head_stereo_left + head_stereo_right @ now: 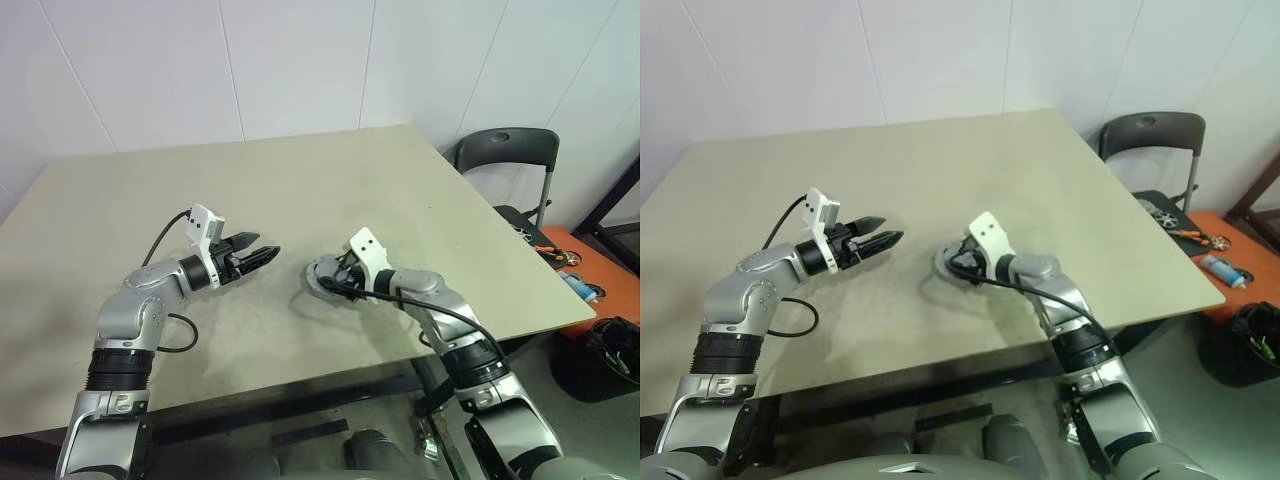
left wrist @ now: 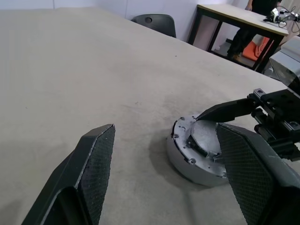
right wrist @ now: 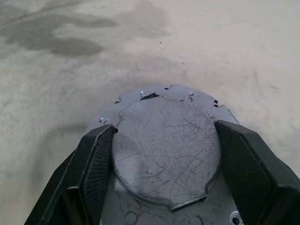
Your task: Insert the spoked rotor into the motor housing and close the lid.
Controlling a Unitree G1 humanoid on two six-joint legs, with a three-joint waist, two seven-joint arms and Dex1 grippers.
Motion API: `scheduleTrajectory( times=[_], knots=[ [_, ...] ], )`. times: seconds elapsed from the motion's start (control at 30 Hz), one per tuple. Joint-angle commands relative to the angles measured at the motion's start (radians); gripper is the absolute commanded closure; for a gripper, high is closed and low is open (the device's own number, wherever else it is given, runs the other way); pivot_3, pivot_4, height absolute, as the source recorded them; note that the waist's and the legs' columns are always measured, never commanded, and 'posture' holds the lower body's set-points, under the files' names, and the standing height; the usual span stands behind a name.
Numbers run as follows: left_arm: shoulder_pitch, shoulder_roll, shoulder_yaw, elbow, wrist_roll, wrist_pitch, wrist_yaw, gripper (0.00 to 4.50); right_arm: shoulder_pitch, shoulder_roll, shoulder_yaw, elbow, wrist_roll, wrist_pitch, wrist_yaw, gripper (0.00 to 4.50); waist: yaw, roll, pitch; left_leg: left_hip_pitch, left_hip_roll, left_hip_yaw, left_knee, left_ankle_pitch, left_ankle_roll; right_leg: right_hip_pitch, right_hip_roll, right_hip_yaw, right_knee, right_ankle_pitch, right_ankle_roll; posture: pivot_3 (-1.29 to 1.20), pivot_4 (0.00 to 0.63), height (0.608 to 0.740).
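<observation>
The motor housing (image 1: pixel 316 283), a squat silver-grey cylinder, rests on the tan table (image 1: pixel 300 170) in front of me. The flat grey lid (image 3: pixel 164 154) lies on top of it, inside the screw-dotted rim (image 3: pixel 180 92). My right gripper (image 3: pixel 165 126) reaches over the housing, its two black pads pressed against opposite edges of the lid's round raised plate. My left gripper (image 1: pixel 268 255) hovers open a short way left of the housing, pointing at it and holding nothing; its wrist view shows the housing (image 2: pixel 187 161) between its fingers. The spoked rotor is hidden.
A dark folding chair (image 1: pixel 505 150) stands past the table's right edge. Beside it are an orange surface with tools (image 1: pixel 580 265) and a black bin (image 1: pixel 605 355) on the floor. Bare tabletop stretches behind and to the left of the housing.
</observation>
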Motion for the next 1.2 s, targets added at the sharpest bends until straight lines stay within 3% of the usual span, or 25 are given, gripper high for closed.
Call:
scheduleTrajectory(
  times=[0.03,0.5,0.9,1.2],
  knots=[
    [-0.008,0.003,0.012,-0.038,-0.011,0.002,0.004,0.86,-0.002,0.034,0.005,0.004,-0.002,0.008,-0.024,1.46,0.0,0.0,0.0,0.0,0.0,0.0,0.0,0.0,0.0,0.0,0.0,0.0,0.0,0.0,0.0,0.0,0.0,0.74],
    [-0.002,0.004,0.011,-0.04,-0.01,0.002,0.005,0.86,-0.051,-0.018,-0.08,0.08,0.025,-0.015,-0.013,1.46,0.003,0.0,0.0,0.001,0.0,0.0,0.001,0.0,0.0,0.002,0.0,0.0,0.0,-0.002,0.003,0.0,0.0,0.74],
    [0.004,0.003,0.008,-0.04,-0.008,0.001,0.003,0.86,-0.117,-0.014,-0.063,-0.099,0.103,0.073,0.054,1.46,0.0,0.002,0.001,-0.008,0.0,-0.001,0.0,0.0,0.0,-0.008,0.0,0.0,0.001,0.0,0.0,0.0,0.0,0.74],
    [0.013,0.005,0.012,-0.043,-0.011,0.0,0.002,0.86,-0.07,-0.028,-0.035,-0.063,0.048,0.028,0.025,1.46,0.003,0.002,0.001,-0.01,0.0,0.0,0.001,0.0,0.0,-0.009,-0.001,0.0,0.0,0.0,0.0,0.0,0.0,0.74]
  ],
)
